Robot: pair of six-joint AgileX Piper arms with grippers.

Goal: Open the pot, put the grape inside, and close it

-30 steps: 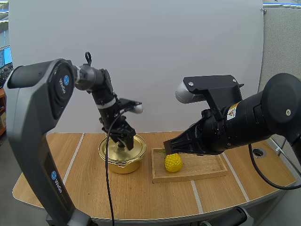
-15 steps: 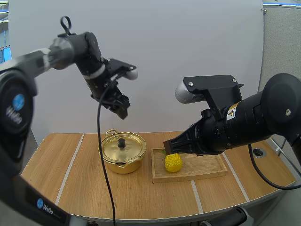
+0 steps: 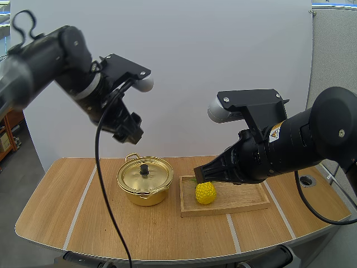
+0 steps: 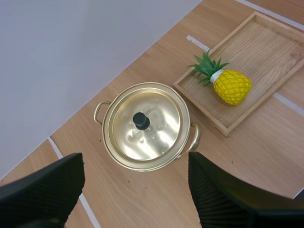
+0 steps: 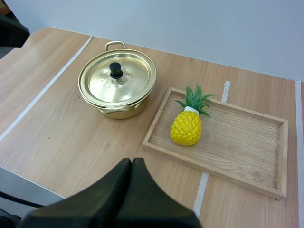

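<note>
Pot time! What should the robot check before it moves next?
1. Lid off the pot: not ok, it sits on top.
2. Knob free to grab: ok.
3. Left gripper open, above the pot: ok.
4. Right gripper open: not ok, shut on nothing.
5. Fruit is a grape: not ok, the tray holds a pineapple.

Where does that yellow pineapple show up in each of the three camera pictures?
High view: the pineapple sits at the left end of the wooden tray.
Left wrist view: the pineapple sits in the tray, at the end nearest the pot.
Right wrist view: the pineapple sits in the tray, at the end nearest the pot.
Shared landmark: the gold pot beside the tray.
</note>
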